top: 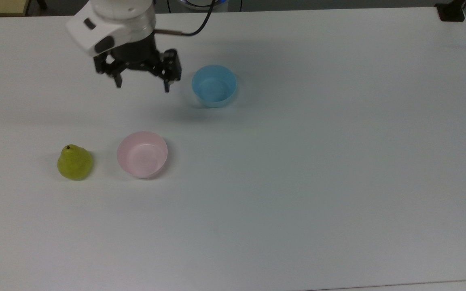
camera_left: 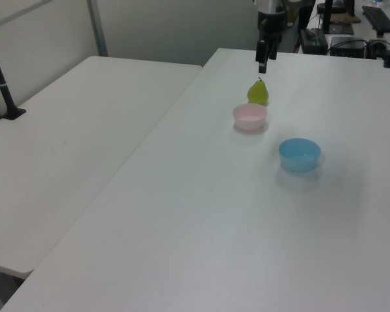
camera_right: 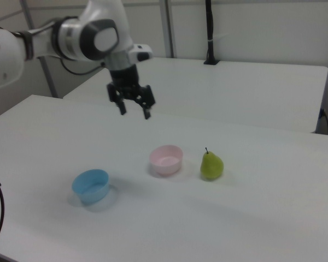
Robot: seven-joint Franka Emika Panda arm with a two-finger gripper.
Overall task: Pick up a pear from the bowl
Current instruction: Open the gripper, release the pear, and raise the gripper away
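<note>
The yellow-green pear (top: 75, 162) (camera_left: 258, 92) (camera_right: 211, 165) stands upright on the white table, outside the pink bowl (top: 142, 154) (camera_left: 249, 116) (camera_right: 166, 159), just to the top view's left of it. The pink bowl holds nothing. My gripper (top: 142, 85) (camera_right: 134, 111) (camera_left: 262, 63) hangs open and empty high above the table, well away from the pear, just to the left of the blue bowl in the top view.
A light blue bowl (top: 214, 85) (camera_left: 299, 154) (camera_right: 91, 185), empty, sits to the top view's right of the gripper. A second white table (camera_left: 65, 130) adjoins on the left view's left, with a black post (camera_left: 1, 75) on it.
</note>
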